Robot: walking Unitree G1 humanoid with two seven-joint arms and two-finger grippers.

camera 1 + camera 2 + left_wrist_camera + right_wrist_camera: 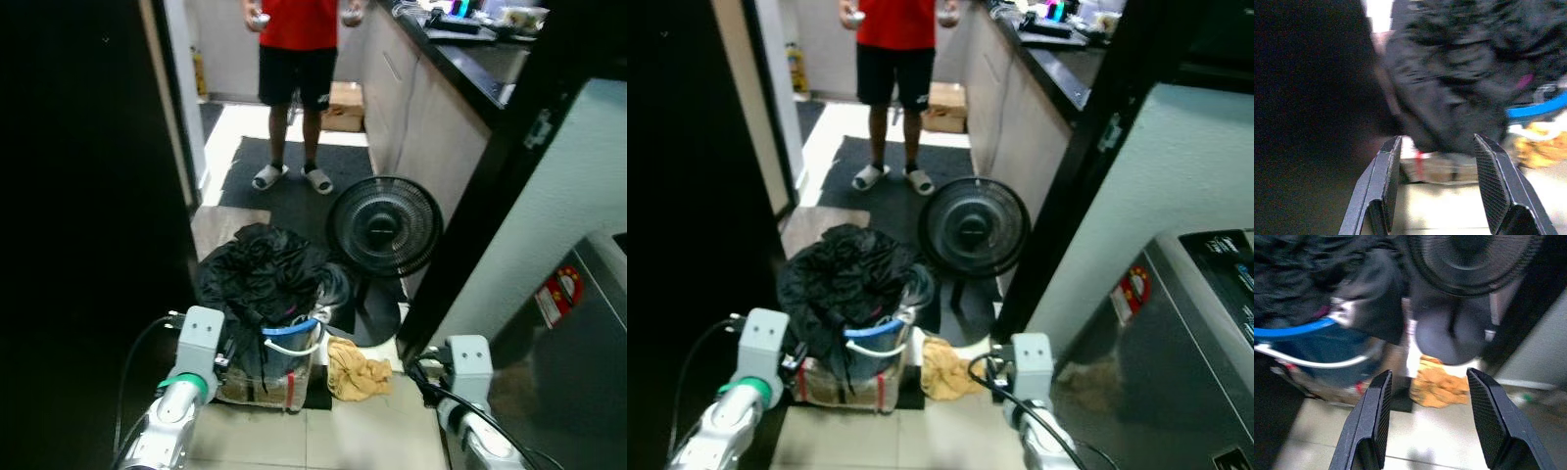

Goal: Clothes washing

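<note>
I'm looking down at a bucket [284, 367] on the tiled floor [362, 431], heaped with dark clothes [260, 269] that spill over its rim. The bucket has a blue rim and a white handle, and it stands on a low, flat base I can't identify. Just beside it, on the robot's right, a yellow cloth [358, 369] lies crumpled on the floor. Behind the cloth stands a black fan [384, 227], upright on its round base.

My left tool [1437, 191] hangs released, its two black fingers [1382, 188] spread wide and holding nothing; through its wrist camera I see the clothes and the bucket ahead of the tips, not touched. My right tool [1427, 421] is likewise released and empty, fingers apart, pointing toward the yellow cloth and the fan's base, near them but apart.

On the robot's right, a grey washer [1176, 343] with a red sticker on its side sits next to a pale wall. Farther back a person [294, 69] in a red shirt, black shorts and sandals stands on a dark mat [294, 191], beside a kitchen counter [470, 54] with a dark top carrying small items.
</note>
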